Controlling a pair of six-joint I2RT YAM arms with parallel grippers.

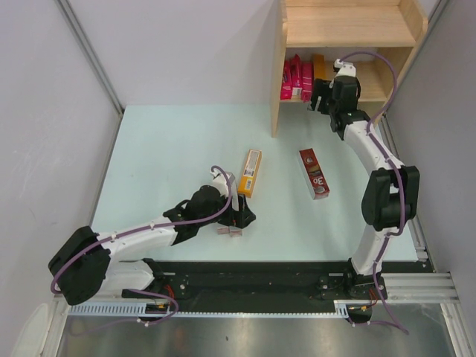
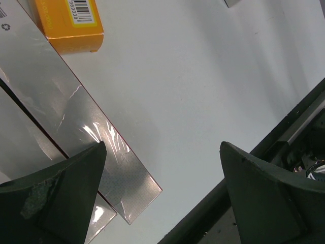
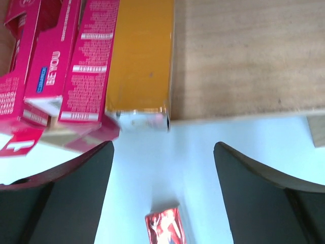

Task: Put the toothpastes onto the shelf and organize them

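The light wood shelf [image 1: 349,33] stands at the back right. On its lower board [image 3: 244,56] stand pink toothpastes [image 3: 61,66] with a gold-tan one [image 3: 139,56] beside them. My right gripper [image 3: 162,147] hangs open just in front of the gold-tan carton, holding nothing. An orange-yellow carton [image 1: 251,172] and a dark red carton [image 1: 314,173] lie flat mid-table. My left gripper [image 2: 162,147] is open, low over the table. Two silver cartons [image 2: 76,127] lie side by side there, their near ends by its left finger [image 2: 66,188].
The shelf's solid side panel [image 1: 277,67] stands left of the pink cartons. Grey walls close in both sides of the pale table [image 1: 171,163]. A black base rail [image 1: 253,279] runs along the near edge, close behind the left gripper.
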